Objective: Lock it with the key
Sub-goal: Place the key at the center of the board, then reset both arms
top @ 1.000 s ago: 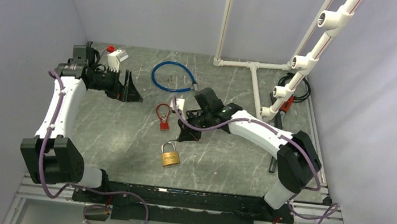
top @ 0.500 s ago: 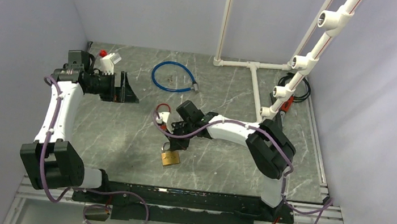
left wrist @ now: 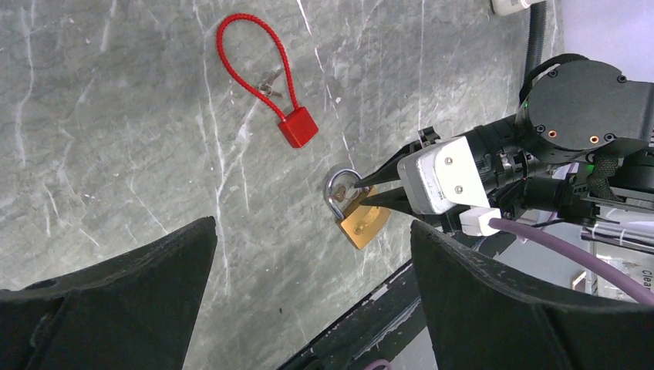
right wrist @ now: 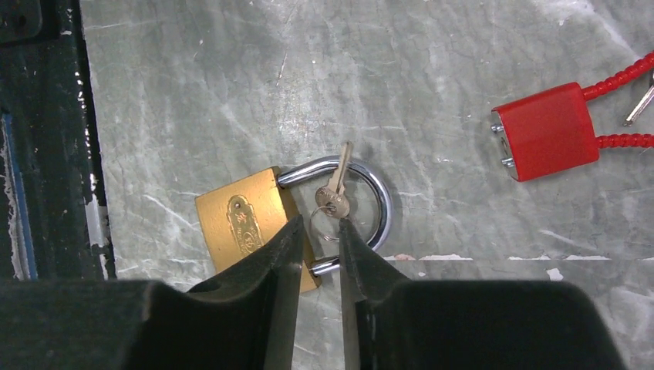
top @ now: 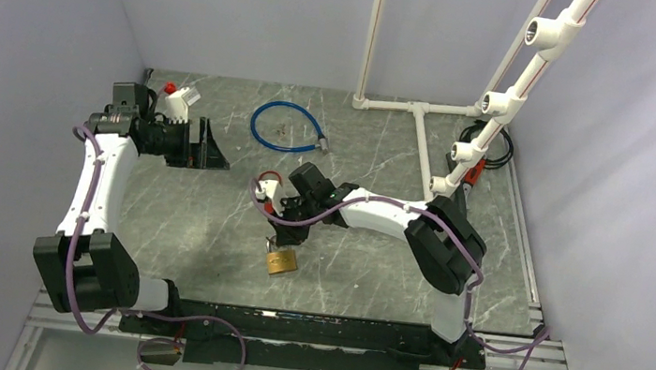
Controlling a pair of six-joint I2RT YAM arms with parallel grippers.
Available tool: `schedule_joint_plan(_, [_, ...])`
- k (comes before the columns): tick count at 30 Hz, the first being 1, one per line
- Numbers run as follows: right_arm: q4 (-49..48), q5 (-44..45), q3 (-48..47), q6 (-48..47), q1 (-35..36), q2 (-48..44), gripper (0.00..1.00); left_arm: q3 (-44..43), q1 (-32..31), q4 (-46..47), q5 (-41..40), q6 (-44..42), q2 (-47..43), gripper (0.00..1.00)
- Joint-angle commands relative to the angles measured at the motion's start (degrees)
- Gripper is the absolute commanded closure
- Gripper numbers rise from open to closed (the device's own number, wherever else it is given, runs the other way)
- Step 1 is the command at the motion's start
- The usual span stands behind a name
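1. Since a second ago the right arm has lowered its hand near the middle of the near edge, shifting only a little sideways. The right fingers [right wrist: 274, 266] now hang directly over the brass padlock [top: 281, 260]. The left arm has barely shifted.
2. The key [right wrist: 337, 181] lies flat on the surface [top: 206, 227] inside the padlock's steel shackle [right wrist: 379, 202], on a thin wire ring. Its head sits just beyond the fingertips, and its blade points straight away from them, with the tip over the shackle's far leg. The long axis thus runs in line with the fingers and crosswise to the padlock.
3. The right fingers are only a narrow slit apart and hold nothing. The wire ring lies in line with that slit, but whether they touch it cannot be told.
4. The right arm is plainly the nearer one. The left fingers [left wrist: 139, 285] are spread wide and empty, well apart near the far left corner.
5. Judged from this, the coming move is a short advance onto the key's head, and the shackle hems it in on both sides.
6. The red cable lock [right wrist: 546, 131] lies near, toward the middle of the surface, and the blue cable loop [top: 286, 127] lies by the far edge.
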State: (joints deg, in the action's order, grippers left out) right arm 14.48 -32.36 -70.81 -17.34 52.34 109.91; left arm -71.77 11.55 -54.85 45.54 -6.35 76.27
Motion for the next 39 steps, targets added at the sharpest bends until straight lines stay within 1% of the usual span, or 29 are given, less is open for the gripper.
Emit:
schedule_joint_plan(1, [-0.5, 0.1, -1.1, -0.3, 0.3, -2.4, 0.70, -3.3, 0.2, -2.3, -0.1, -1.4, 1.3, 0.01])
schedule_joint_plan(6, [0.5, 0.2, -1.0, 0.3, 0.0, -7.3, 0.60, -5.8, 0.1, -4.9, 0.0, -3.2, 4.4, 0.01])
schedule_joint_plan(8, [1.3, 0.1, -1.3, 0.6, -0.6, -9.6, 0.54, -6.5, 0.1, -4.9, -1.4, -3.6, 5.2, 0.01])
schedule_joint_plan(11, [1.7, 0.7, -0.9, 1.4, -1.6, -13.6, 0.40, -8.5, 0.1, -5.2, -4.3, -5.3, 6.7, 0.01])
schedule_joint_plan(13, [2.3, 2.0, -1.5, 2.4, -2.0, -16.3, 0.32, -10.2, 0.0, -4.8, -8.0, -6.2, 7.4, 0.01])
schedule_joint_plan(15, [3.4, 4.1, -2.5, 2.8, -2.2, -19.0, 0.19, -11.8, -0.1, -4.0, -11.7, -7.2, 8.0, 0.01])
schedule_joint_plan(16, [3.6, 5.5, -2.5, 3.0, -2.3, -20.5, 0.14, -13.0, -0.2, -4.1, -12.7, -8.2, 8.3, 0.01])
schedule_joint_plan(20, [2.7, 10.2, -0.2, 4.1, -3.8, -27.4, 0.03, -16.4, -0.8, -3.9, -17.2, -10.6, 9.9, 0.01])
schedule_joint_plan(22, [1.8, 12.0, 2.4, 4.5, -4.6, -31.6, 0.00, -17.4, -1.1, -3.4, -18.8, -11.4, 10.4, 0.01])
schedule_joint_plan(24, [1.0, 13.7, 5.6, 4.4, -5.5, -35.8, 0.00, -17.1, -1.3, -1.9, -20.7, -11.4, 10.4, 0.01])
schedule_joint_plan(28, [-0.4, 14.1, 13.0, 6.0, -10.8, -44.0, 0.00, -14.0, -1.5, 2.4, -23.7, -11.1, 9.7, 0.01])
schedule_joint_plan(30, [-1.3, 14.8, 16.7, 5.4, -12.1, -47.6, 0.00, -12.6, -2.2, 4.0, -25.5, -11.2, 9.8, 0.01])
schedule_joint_plan(35, [-2.5, 14.9, 23.5, 5.8, -14.4, -54.4, 0.00, -9.7, -3.1, 6.0, -27.7, -9.9, 10.7, 0.01])
schedule_joint_plan(39, [-3.1, 13.8, 27.2, 7.1, -17.0, -57.8, 0.00, -8.2, -3.8, 7.9, -28.5, -8.3, 10.1, 0.01])
